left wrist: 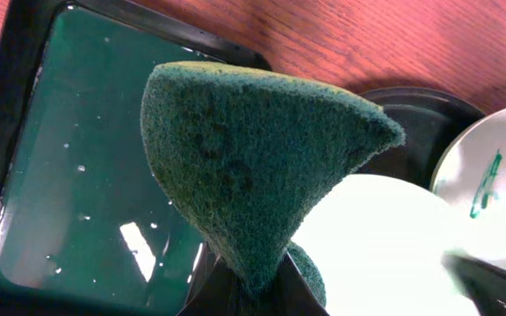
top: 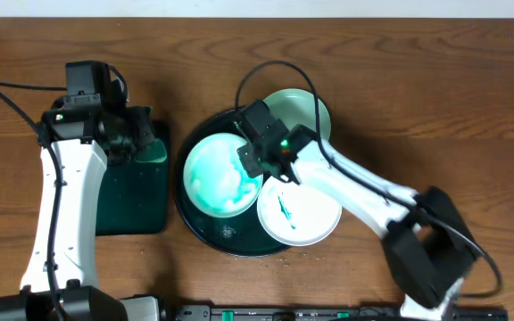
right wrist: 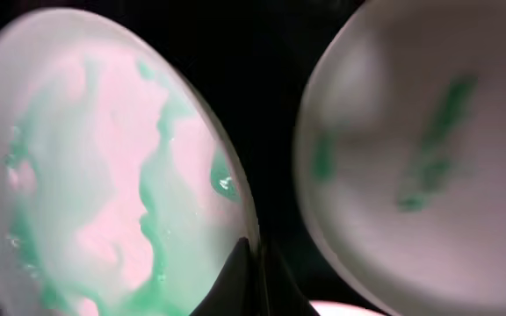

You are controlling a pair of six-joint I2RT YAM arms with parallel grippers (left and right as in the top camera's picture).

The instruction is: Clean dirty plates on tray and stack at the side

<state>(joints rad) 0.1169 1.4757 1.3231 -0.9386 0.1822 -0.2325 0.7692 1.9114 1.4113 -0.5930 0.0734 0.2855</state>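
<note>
Plates on black round tray, brown wooden table.

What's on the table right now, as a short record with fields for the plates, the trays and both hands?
round tray: black, three plates on it
smeared plate: mint, wet green smear all over
pale green plate: far side, green streak on it
white plate: green streak in the middle
stack at side: none yet
left hand: shut on green sponge, above the rectangular tray
right hand: shut, tips at the smeared plate's rim; grip unclear
</note>
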